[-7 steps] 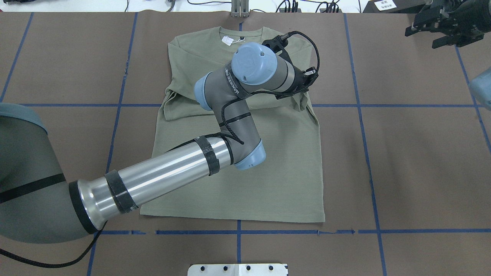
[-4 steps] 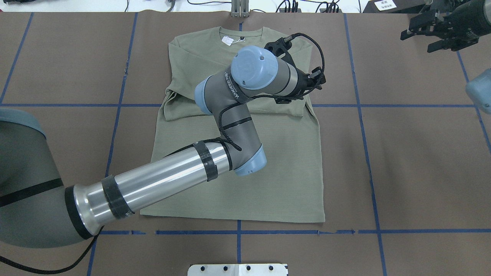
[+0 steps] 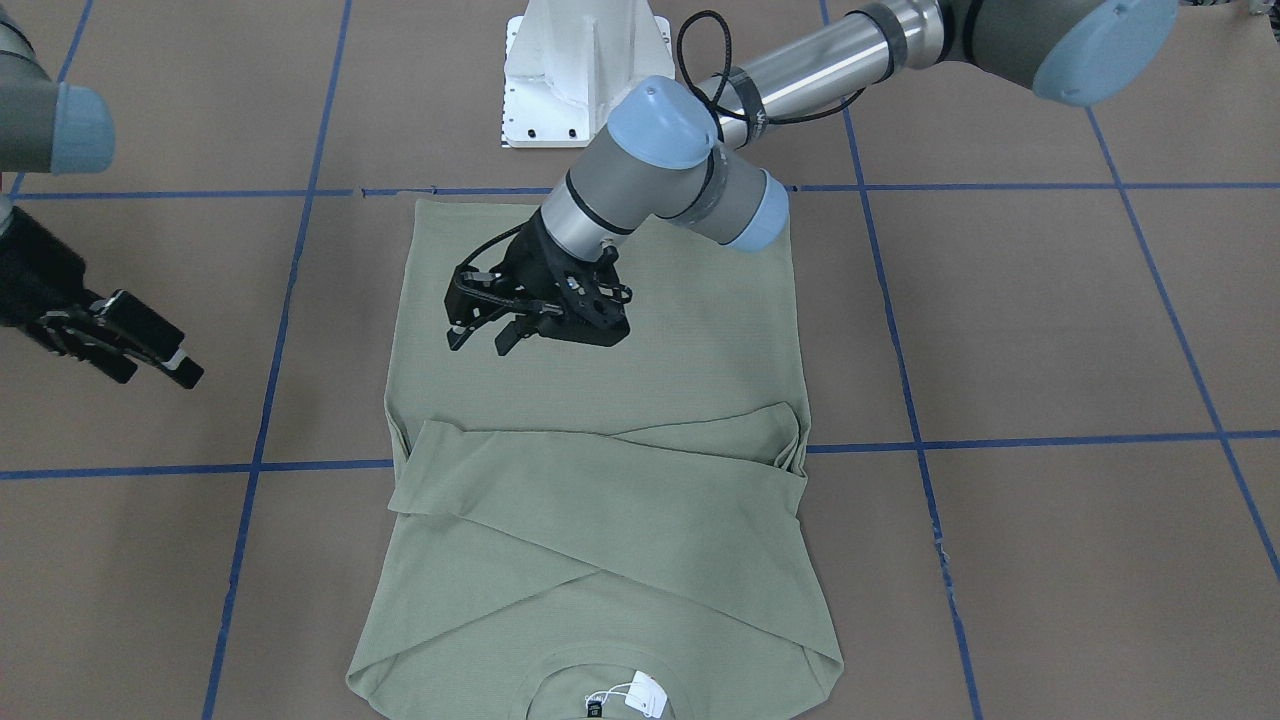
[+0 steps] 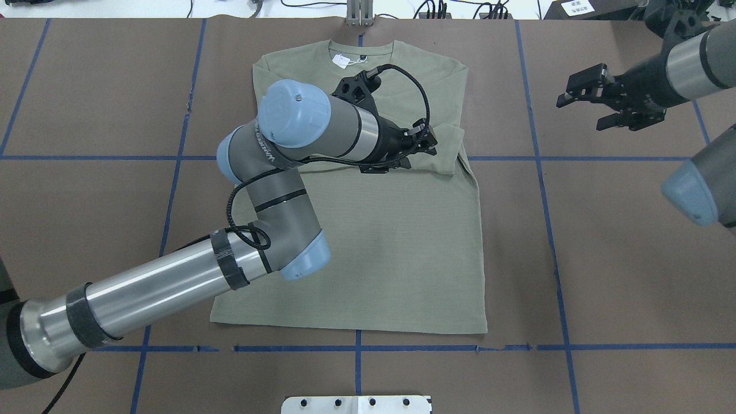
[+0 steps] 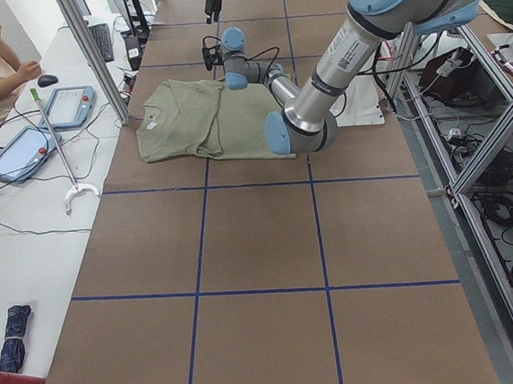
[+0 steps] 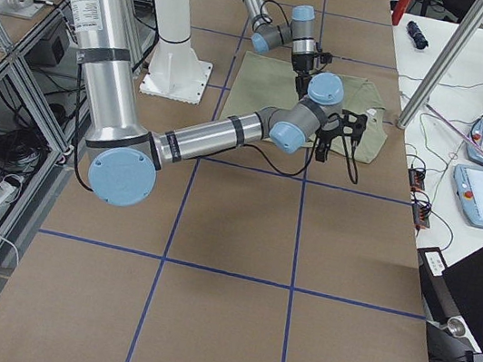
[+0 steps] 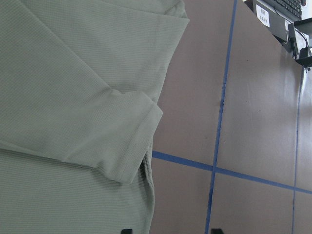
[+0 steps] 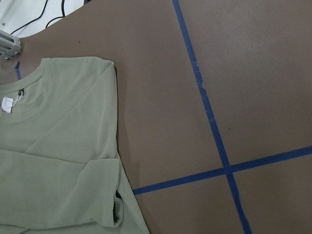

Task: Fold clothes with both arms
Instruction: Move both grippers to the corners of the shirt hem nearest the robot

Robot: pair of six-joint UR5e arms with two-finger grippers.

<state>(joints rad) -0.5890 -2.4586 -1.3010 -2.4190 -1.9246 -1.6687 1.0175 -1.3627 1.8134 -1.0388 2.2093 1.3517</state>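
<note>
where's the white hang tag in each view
overhead exterior: hang tag at top centre, by the round collar.
exterior front-facing: bottom centre.
exterior left: too small to pick out; look at the left end of the shirt.
exterior right: too small to pick out; look at the shirt's right end.
left wrist-mounted: not in it.
right wrist-mounted: left edge.
Shared landmark: the collar.

One shirt (image 4: 402,247); one hang tag (image 4: 341,60); two arms, left arm (image 4: 172,282) and right arm (image 4: 684,63).
</note>
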